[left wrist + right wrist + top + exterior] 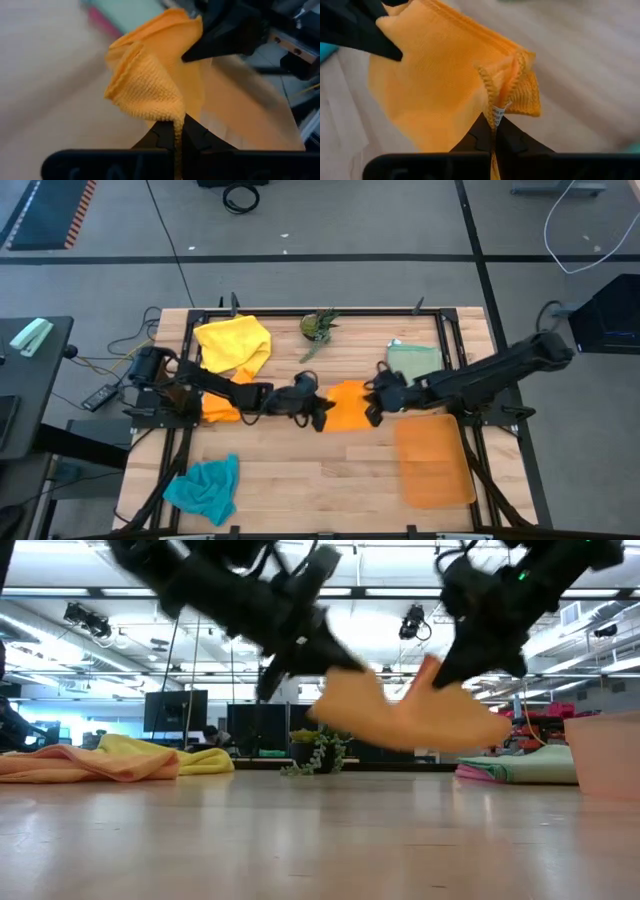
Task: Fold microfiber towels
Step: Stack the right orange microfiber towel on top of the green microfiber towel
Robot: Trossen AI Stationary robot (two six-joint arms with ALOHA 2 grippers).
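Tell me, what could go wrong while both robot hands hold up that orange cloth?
The left gripper and right gripper each pinch only an edge of the orange towel, so a corner might slip free. The lifted towel sags in the middle and could fold crooked. It could also snag the green plant close behind.

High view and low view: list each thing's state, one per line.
orange towel: lifted off the table, held at two edges
left gripper: jaws shut on orange towel
right gripper: jaws shut on orange towel
yellow towel: crumpled
teal towel: crumpled
pale green towel: folded flat
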